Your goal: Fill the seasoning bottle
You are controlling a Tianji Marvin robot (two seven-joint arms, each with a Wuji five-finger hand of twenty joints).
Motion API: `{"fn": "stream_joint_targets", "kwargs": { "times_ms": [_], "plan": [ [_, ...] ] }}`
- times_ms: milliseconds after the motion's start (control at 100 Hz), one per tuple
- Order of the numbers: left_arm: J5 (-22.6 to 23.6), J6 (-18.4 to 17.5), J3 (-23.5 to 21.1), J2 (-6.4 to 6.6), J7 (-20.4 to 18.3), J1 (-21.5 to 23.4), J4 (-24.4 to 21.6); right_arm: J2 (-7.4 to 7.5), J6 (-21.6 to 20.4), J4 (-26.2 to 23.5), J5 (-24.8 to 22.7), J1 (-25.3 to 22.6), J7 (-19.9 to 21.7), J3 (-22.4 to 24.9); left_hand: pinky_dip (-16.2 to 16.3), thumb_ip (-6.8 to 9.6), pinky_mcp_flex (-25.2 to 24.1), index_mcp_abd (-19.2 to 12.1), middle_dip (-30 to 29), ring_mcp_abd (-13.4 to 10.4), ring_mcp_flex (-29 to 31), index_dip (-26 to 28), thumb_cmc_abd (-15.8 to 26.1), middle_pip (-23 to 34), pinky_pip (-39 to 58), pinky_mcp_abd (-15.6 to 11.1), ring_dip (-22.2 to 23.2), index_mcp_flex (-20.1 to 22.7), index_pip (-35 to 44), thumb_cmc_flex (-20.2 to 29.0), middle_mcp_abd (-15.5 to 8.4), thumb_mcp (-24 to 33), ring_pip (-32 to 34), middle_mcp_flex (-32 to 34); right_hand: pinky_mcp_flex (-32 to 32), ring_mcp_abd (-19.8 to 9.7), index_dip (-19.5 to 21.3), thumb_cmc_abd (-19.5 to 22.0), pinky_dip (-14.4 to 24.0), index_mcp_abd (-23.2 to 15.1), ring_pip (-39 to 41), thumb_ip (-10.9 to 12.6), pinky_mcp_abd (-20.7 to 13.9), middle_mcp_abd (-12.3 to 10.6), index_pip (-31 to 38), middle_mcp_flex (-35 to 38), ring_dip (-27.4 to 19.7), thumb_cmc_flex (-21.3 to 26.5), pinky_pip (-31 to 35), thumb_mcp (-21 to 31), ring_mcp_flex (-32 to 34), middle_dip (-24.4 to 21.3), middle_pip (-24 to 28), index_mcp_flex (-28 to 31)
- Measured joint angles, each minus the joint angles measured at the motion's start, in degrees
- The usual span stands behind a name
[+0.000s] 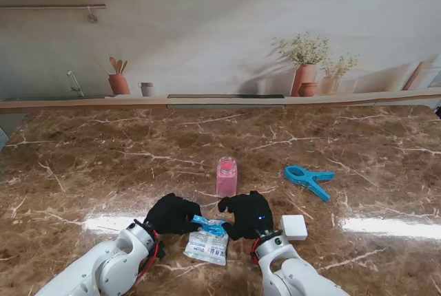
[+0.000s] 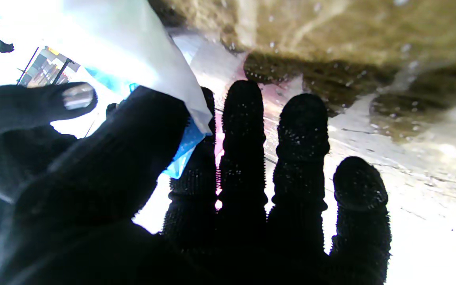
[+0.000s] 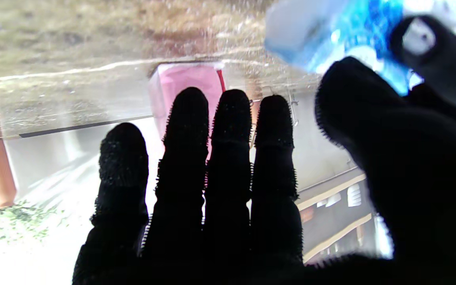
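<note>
Pinching the blue top edge of the seasoning packet (image 1: pixel 207 239), left robot hand (image 1: pixel 172 214) and right robot hand (image 1: pixel 248 215) are tearing it open (likely); pink seasoning bottle (image 1: pixel 227 176) is standing just beyond on the tabletop (image 1: pixel 103 165), pouring coming next.

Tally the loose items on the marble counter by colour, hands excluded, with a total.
Pink: 1, the seasoning bottle
Blue: 1, the clip
White: 2, the small box and the refill bag with a blue top, held between the left hand and right hand
Total: 4
</note>
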Motion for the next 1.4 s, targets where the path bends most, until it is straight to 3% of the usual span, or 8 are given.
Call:
{"fn": "stream_joint_targets", "kwargs": {
  "times_ms": [240, 330, 380, 490, 590, 720, 1180, 1400],
  "plan": [
    [1.8, 0.5, -0.9, 0.31, -1.6, 0.5, -1.2, 0.65, 1.1, -11.0, -3.5, -8.5, 3.4, 9.3, 0.0, 0.02, -2.0, 0.0, -0.4, 0.0, -1.1, 0.0, 0.0, 0.6, -1.1, 0.0, -0.1, -0.7, 0.4, -1.7, -0.6, 0.0, -0.7, -1.6, -4.7, 0.4, -0.5, 2.2, -2.2, 0.3, -9.9, 0.0, 0.4, 0.1, -3.5, -4.0, -4.6, -2.6, -8.7, -0.6, -4.0, -3.5, -4.4, -2.9],
    [2.1, 0.5, -1.7, 0.44, -1.7, 1.1, -1.7, 0.66, 3.1, -12.7, -4.4, -10.2, 2.9, 12.0, -0.7, 0.08, -5.6, 0.4, -5.6, -0.1, -4.8, 0.9, 0.0, 0.7, -5.4, 0.0, -0.1, -2.6, -3.2, -1.8, 1.0, -3.0, -2.2, -6.4, -4.8, 0.4, -0.5, 2.3, -2.2, 0.3, -10.0, 0.0, 0.9, 0.1, -3.9, -4.0, -4.6, -2.6, -9.4, -0.6, -4.0, -3.6, -4.4, -3.1],
    [2.1, 0.5, -2.1, 0.51, -1.7, 1.5, -2.0, 0.66, 4.2, -13.2, -4.9, -10.8, 2.8, 13.5, -1.7, 0.13, -8.0, 1.3, -7.9, -0.3, -6.8, 2.3, 0.0, 0.6, -8.3, 0.0, -0.1, -4.7, -8.2, -4.8, 1.8, -2.8, -3.1, -9.1, -4.8, 0.4, -0.5, 2.4, -2.2, 0.3, -10.4, 0.0, 0.9, 0.1, -3.9, -4.0, -4.6, -2.6, -9.5, -0.6, -4.0, -3.6, -4.4, -3.1],
    [1.9, 0.5, -2.9, 0.52, -1.5, 2.1, -2.6, 0.77, 6.8, -14.8, -7.6, -11.9, 4.5, 17.3, -3.8, 3.93, -12.3, 3.5, -9.8, -0.4, -12.7, 4.3, 1.3, -0.6, -14.2, -0.3, -1.6, -7.4, -16.0, -10.5, 2.3, 0.9, -9.8, -14.2, -4.9, 0.4, -0.5, 2.8, -2.2, 0.4, -10.6, 0.0, 0.9, 0.1, -3.9, -4.0, -4.6, -2.6, -9.5, -0.6, -4.0, -3.6, -4.4, -3.1],
    [1.6, 0.4, -3.9, 0.45, -1.3, 2.9, -3.0, 1.16, 9.3, -16.0, -8.9, -12.1, 7.3, 19.6, -5.1, 3.88, -14.7, 3.6, -10.6, -0.2, -16.1, 4.4, 1.8, -2.5, -17.8, -0.7, -6.3, -9.4, -20.0, -12.1, 2.3, 0.8, -17.4, -16.8, -5.0, 0.4, -0.5, 2.9, -2.2, 0.4, -10.7, 0.0, 0.9, 0.1, -3.9, -4.0, -4.6, -2.6, -10.2, -0.9, -4.0, -3.6, -4.4, -3.1],
    [-2.6, -0.1, -4.9, 0.01, -1.1, 3.9, -3.2, 1.69, 12.6, -16.1, -11.8, -11.6, 12.8, 21.7, -5.7, 4.47, -15.9, 3.7, -10.7, 0.8, -17.3, 4.9, 3.0, -2.4, -19.4, -0.8, -7.5, -8.7, -20.3, -12.1, 2.3, 0.8, -19.8, -18.4, -5.3, 0.5, -0.5, 3.0, -2.2, 0.6, -11.4, 0.0, 0.9, 0.1, -3.9, -4.0, -5.2, -2.6, -10.4, -1.3, -4.0, -3.6, -4.4, -3.1],
    [-3.5, 0.2, -9.4, -1.04, 1.4, 7.0, -7.3, 3.07, 21.1, -10.9, -15.3, -7.9, 21.8, 23.7, -6.5, 5.56, -17.4, 3.8, -11.5, 1.6, -18.9, 5.7, 5.8, -3.6, -22.3, -0.8, -8.2, -8.7, -21.4, -12.1, 2.6, -4.3, -21.1, -19.0, -5.4, 0.8, 0.9, 3.6, -2.8, 1.3, -11.2, 0.0, 0.9, 0.2, -2.1, -4.6, -5.3, -3.3, -11.7, -2.3, -4.0, -3.6, -4.2, -2.8],
    [-3.2, 0.9, -12.0, -1.41, 3.2, 9.2, -11.0, 3.33, 22.7, -4.8, -14.5, -4.1, 20.8, 21.8, -8.4, 5.59, -17.5, 4.1, -12.1, 1.7, -19.6, 5.7, 7.5, -4.6, -25.4, -1.4, -9.0, -9.9, -23.2, -12.1, 3.1, -7.2, -22.4, -21.4, -5.5, 0.8, 1.0, 3.6, -2.8, 2.3, -11.0, 0.0, 0.9, 0.2, -2.7, -6.1, -5.3, -4.7, -11.7, -2.9, -5.0, -3.6, -4.1, -3.5]
  ]
}}
